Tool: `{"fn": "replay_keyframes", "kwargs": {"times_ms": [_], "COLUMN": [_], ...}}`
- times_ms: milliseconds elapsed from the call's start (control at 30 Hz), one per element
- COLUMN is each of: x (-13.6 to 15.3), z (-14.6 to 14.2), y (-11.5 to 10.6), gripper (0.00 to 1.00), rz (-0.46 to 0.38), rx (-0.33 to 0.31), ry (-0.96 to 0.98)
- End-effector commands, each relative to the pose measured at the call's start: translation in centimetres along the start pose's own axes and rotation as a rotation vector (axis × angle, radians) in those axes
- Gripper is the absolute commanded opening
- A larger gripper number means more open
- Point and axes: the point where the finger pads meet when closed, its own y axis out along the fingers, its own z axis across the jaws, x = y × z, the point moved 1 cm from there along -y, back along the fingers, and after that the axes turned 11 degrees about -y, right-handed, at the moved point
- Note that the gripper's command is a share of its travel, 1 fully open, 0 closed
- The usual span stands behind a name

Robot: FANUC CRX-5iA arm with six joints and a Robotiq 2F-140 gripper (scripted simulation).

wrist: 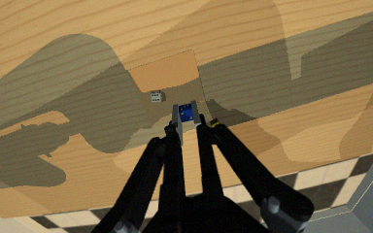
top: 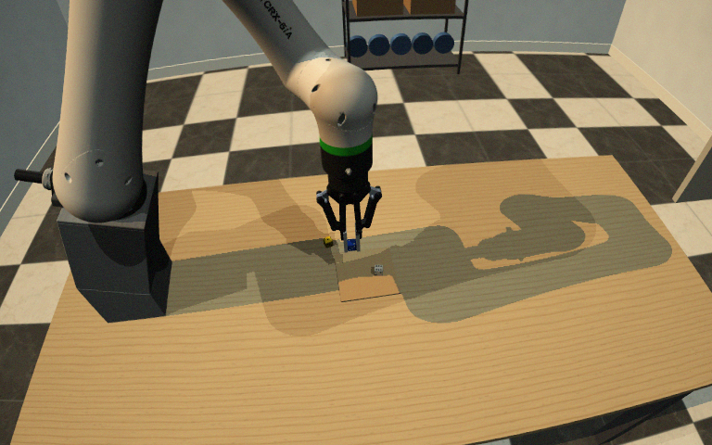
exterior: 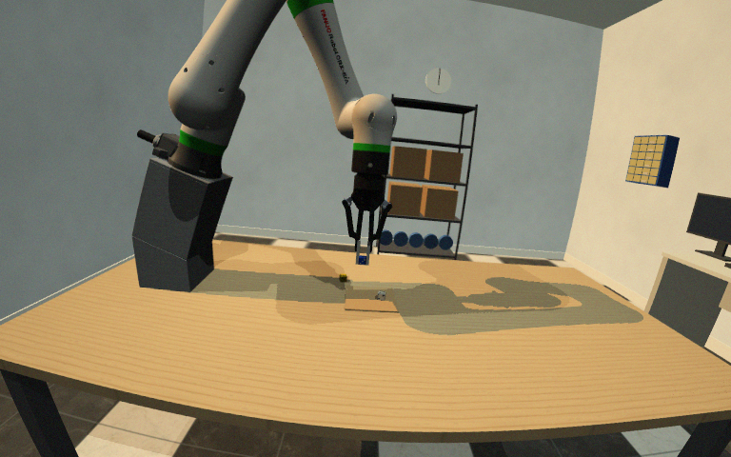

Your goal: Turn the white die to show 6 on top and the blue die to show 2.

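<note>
While pinched, blue die (top: 350, 245) (exterior: 362, 260) (wrist: 186, 113), white-pipped.

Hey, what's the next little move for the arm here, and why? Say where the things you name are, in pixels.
Probably ease the claw (top: 351, 244) (exterior: 363, 259) (wrist: 186, 110) down toward the mat (top: 370, 292) (exterior: 366, 305) (wrist: 167, 75), keeping away from the white die (top: 377, 269) (exterior: 381, 295) (wrist: 155, 96). It grips the blue die (top: 351, 245) (exterior: 362, 260) (wrist: 186, 114) in the air, and that die has to end up fully on the mat.

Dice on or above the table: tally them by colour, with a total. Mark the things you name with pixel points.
Blue: 1, the blue die (top: 351, 245) (exterior: 362, 260) (wrist: 186, 113), held in the gripper (top: 351, 247) (exterior: 362, 260) (wrist: 186, 110)
White: 1, the white die (top: 377, 269) (exterior: 381, 295) (wrist: 155, 96), on the mat (top: 367, 290) (exterior: 366, 305) (wrist: 167, 73)
Yellow: 1, the yellow die (top: 327, 241) (exterior: 343, 278) (wrist: 215, 122)
Total: 3
</note>
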Motion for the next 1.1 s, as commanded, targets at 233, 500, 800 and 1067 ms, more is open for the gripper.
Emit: {"fn": "replay_keyframes", "kwargs": {"times_ms": [233,500,800,1067], "x": [-0.1,-0.1,-0.2,-0.2], "z": [0.0,-0.1,-0.1,-0.1], "y": [2.3,5.2,8.7,9.5], "gripper": [0.09,0.09,0.09,0.09], "rz": [0.000,0.000,0.000,0.000], "rx": [0.001,0.001,0.001,0.001], "ry": [0.000,0.000,0.000,0.000]}}
